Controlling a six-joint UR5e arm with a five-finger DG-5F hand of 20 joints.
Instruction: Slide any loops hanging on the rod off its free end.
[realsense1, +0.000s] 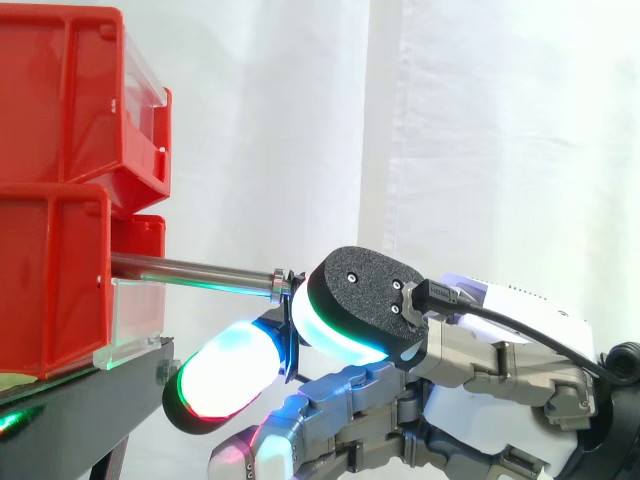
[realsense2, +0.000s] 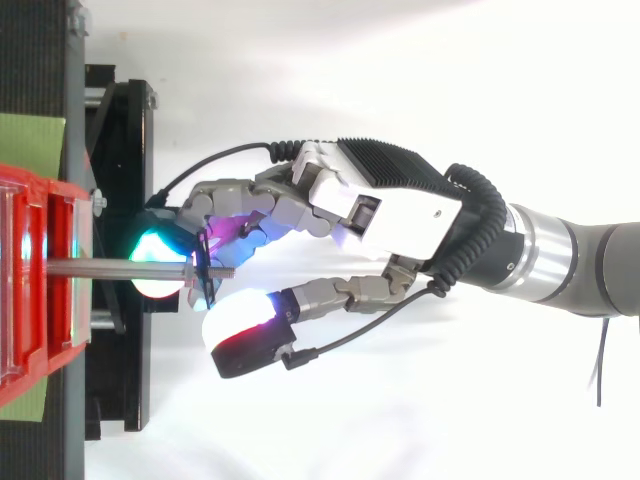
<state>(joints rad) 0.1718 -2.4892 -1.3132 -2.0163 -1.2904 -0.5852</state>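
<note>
- The rod (realsense1: 190, 270) is seen jutting level from between the stacked red bins (realsense1: 60, 200), its free end pointed towards the arm.
- A thin dark loop (realsense2: 204, 282) is hung on the rod close to that free end; a short threaded tip is left bare beyond it.
- A small collar (realsense1: 278, 283) is fitted on the rod just beside the loop.
- The loop is clamped by the hand (realsense2: 400, 215): the fingers are curled in, with one glowing fingertip pad (realsense1: 225, 375) set against the loop's bin side and the thumb pad (realsense1: 360, 300) pressed against its outer side.
- The space just off the rod's free end is left open between the thumb pad and the curled fingers.
- The bins are carried on a black stand (realsense1: 80, 400), and a white curtain (realsense1: 480, 150) is hung behind everything.
- From the side, the loop is shown hanging below the rod between the two pads, while the rod's very tip is hidden by the thumb pad.
- From above, the loop is seen edge-on across the rod, and the bare tip past it is made plain.
- From above, a green sheet (realsense2: 30, 150) is also seen lying beside the bins, and the arm is seen entering from the right edge.
</note>
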